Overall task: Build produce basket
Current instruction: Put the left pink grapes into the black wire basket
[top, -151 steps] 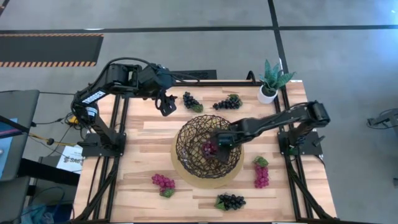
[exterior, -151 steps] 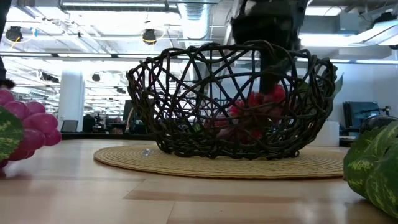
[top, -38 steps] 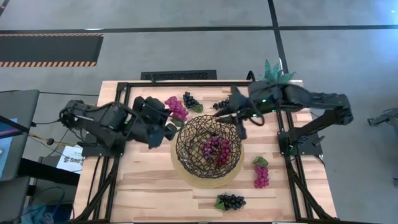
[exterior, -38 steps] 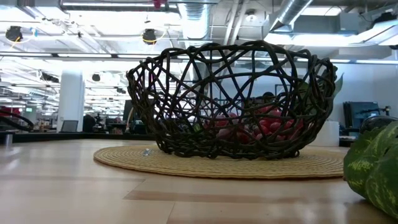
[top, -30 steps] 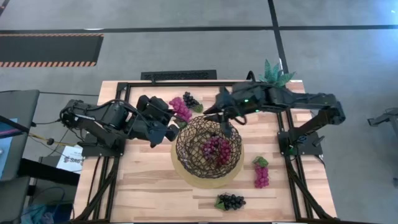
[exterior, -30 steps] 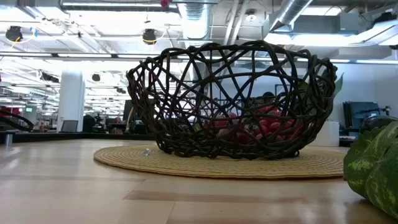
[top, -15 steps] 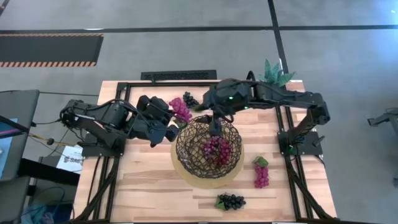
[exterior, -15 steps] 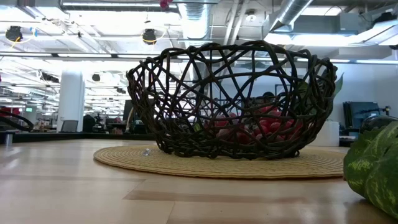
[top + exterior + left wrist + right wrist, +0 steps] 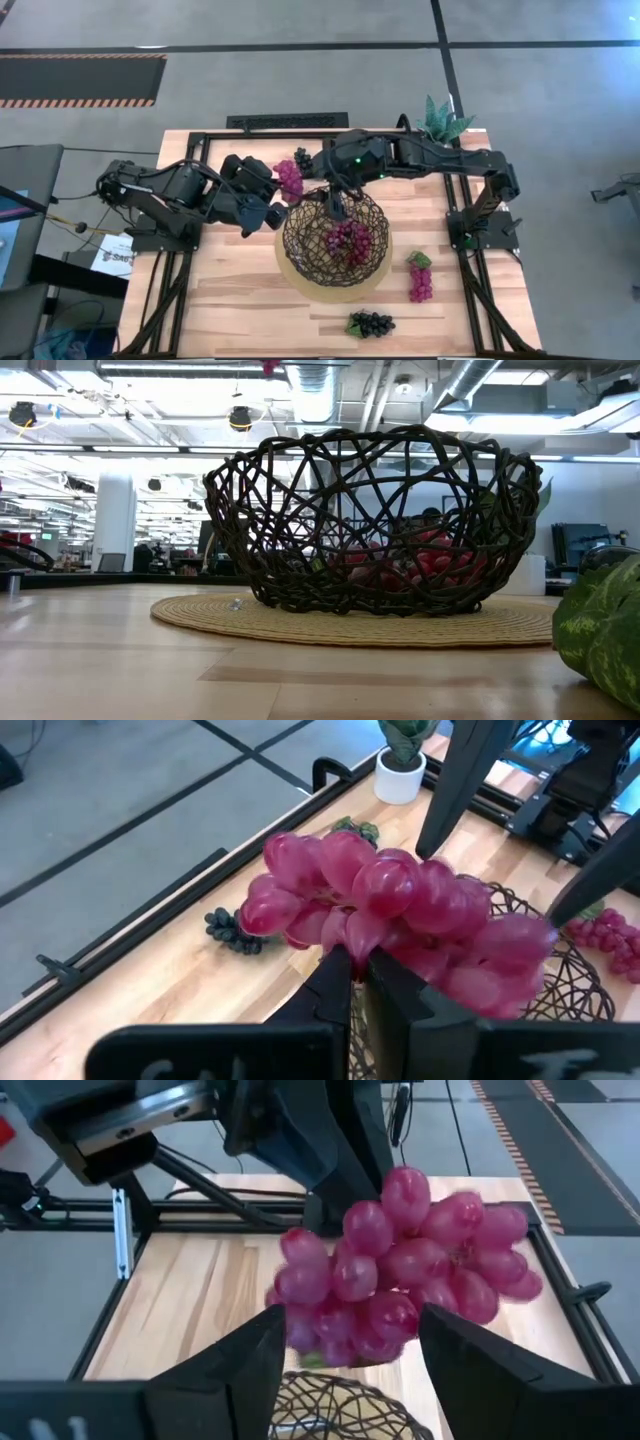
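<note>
Holding a red grape bunch (image 9: 289,178) pinched in closed fingers, the left gripper (image 9: 279,200) hangs just outside the basket (image 9: 336,236) rim's far-left edge. The right gripper (image 9: 337,207), fingers spread, hovers over that same rim (nearly touching the bunch). 2 red bunches lie inside.

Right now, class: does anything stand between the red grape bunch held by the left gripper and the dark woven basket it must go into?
Yes. The right gripper, open, hangs over the dark brown woven basket's far rim, facing the red-magenta grape bunch in the left gripper, so it stands in the drop path.
</note>
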Robot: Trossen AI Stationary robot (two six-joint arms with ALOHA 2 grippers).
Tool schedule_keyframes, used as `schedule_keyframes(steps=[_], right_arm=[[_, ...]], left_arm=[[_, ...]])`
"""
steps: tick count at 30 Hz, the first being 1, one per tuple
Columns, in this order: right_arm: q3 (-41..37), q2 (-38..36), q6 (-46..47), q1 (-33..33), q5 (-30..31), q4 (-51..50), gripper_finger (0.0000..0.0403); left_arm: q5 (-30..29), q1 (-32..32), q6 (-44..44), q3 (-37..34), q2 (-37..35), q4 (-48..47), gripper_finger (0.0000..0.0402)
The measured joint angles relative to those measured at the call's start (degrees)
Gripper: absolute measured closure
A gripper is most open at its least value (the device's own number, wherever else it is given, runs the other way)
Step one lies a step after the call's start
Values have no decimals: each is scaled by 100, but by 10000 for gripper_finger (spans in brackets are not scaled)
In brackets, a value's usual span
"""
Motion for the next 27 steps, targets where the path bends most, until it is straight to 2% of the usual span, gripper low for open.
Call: schedule_keyframes(steps=[18, 27], right_arm=[[-13, 200, 16, 0, 8, 318, 152], [-2, 292, 128, -75, 256, 501, 165]], left_arm=[[-8, 0, 42, 0, 0, 27, 401], [8, -4, 72, 0, 0, 101, 401]])
